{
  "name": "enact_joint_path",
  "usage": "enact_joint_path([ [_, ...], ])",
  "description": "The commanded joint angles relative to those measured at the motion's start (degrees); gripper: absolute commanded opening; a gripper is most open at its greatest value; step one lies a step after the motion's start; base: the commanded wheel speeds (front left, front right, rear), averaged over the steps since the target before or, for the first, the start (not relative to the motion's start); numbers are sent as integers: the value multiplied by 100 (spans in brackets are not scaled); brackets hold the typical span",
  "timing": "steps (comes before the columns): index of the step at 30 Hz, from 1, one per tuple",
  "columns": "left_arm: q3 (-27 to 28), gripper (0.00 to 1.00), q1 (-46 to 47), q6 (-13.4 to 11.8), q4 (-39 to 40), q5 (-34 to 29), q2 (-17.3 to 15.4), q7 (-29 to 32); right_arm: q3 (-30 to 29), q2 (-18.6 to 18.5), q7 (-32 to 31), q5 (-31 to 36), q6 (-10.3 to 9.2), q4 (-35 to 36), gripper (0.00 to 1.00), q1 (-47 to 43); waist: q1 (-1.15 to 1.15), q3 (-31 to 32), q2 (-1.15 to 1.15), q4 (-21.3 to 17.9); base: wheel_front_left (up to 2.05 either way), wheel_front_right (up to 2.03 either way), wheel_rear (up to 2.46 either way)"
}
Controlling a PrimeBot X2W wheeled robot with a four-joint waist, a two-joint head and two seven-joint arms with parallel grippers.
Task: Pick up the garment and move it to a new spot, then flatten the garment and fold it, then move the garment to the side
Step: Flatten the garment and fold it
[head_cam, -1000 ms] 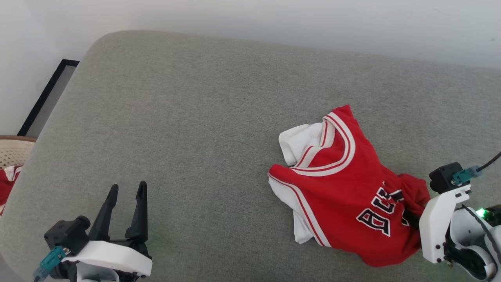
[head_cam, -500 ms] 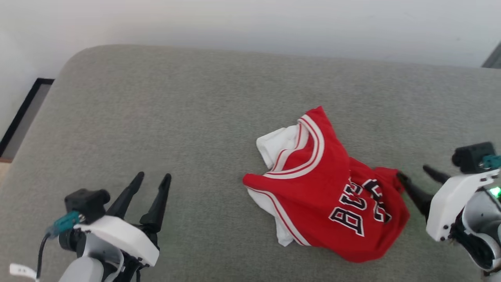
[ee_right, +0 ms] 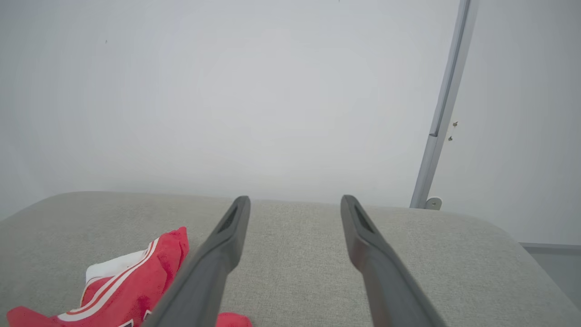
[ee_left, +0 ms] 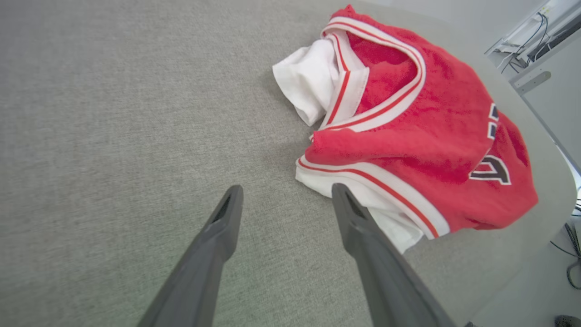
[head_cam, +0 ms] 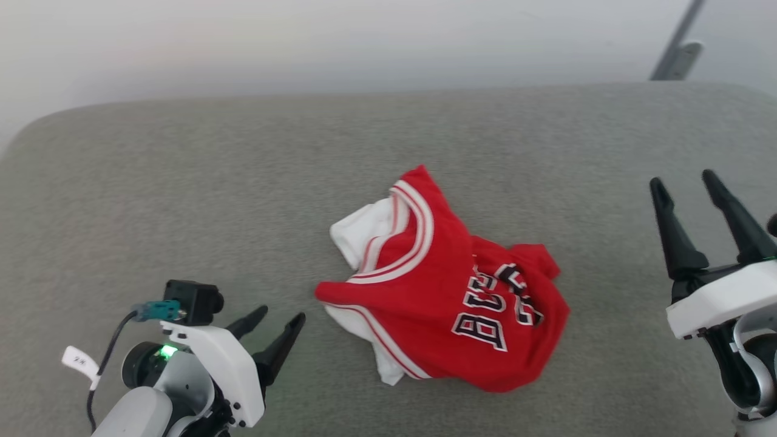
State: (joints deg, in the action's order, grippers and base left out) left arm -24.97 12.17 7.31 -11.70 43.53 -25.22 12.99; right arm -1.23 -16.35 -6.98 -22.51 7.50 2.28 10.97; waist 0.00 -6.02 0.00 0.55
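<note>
The garment (head_cam: 443, 297), a red jersey with white sleeves, striped trim and black-and-white lettering, lies crumpled in a heap in the middle of the grey cushioned surface (head_cam: 182, 200). My left gripper (head_cam: 280, 314) stands open at the lower left, its tips a short way left of the garment's white hem. In the left wrist view that gripper (ee_left: 286, 193) is open just short of the garment (ee_left: 408, 122). My right gripper (head_cam: 683, 181) is open at the right, raised and apart from the garment. The right wrist view has the open right gripper (ee_right: 295, 200) pointing toward the wall, the garment (ee_right: 131, 281) at lower left.
A pale wall (head_cam: 303, 42) runs behind the surface, with a grey metal post (head_cam: 674, 48) at the back right. The surface's rounded right end (ee_left: 540, 181) drops off to floor with cables (ee_left: 567, 254).
My right gripper was shut on the garment's edge; it has let go, opened and pulled back to the right. The garment now lies free. The head camera turned right, shifting the whole picture left.
</note>
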Motion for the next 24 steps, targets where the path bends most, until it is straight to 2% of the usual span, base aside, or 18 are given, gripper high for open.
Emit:
enact_joint_path([
  [1,-58,100,99,-10,-87,106,-17,201,-99,126,283,135,-2,48,100,-88,0,-31,0,-243,0,0,0],
  [9,-266,100,344,-43,-464,99,61,641,-413,588,1024,590,-1,113,100,-238,0,-140,0,-611,0,0,0],
  [17,-438,100,646,-156,-691,24,173,962,-413,820,1206,659,-1,129,100,-292,0,-241,0,-838,0,0,0],
  [19,-516,100,792,-260,-793,-66,200,1095,-393,841,1218,630,-1,120,100,-279,0,-287,0,-902,0,0,0],
  [24,-841,100,1044,-453,-1081,-587,126,1228,-363,863,1256,593,-1,65,100,-229,0,-360,0,-974,0,0,0],
])
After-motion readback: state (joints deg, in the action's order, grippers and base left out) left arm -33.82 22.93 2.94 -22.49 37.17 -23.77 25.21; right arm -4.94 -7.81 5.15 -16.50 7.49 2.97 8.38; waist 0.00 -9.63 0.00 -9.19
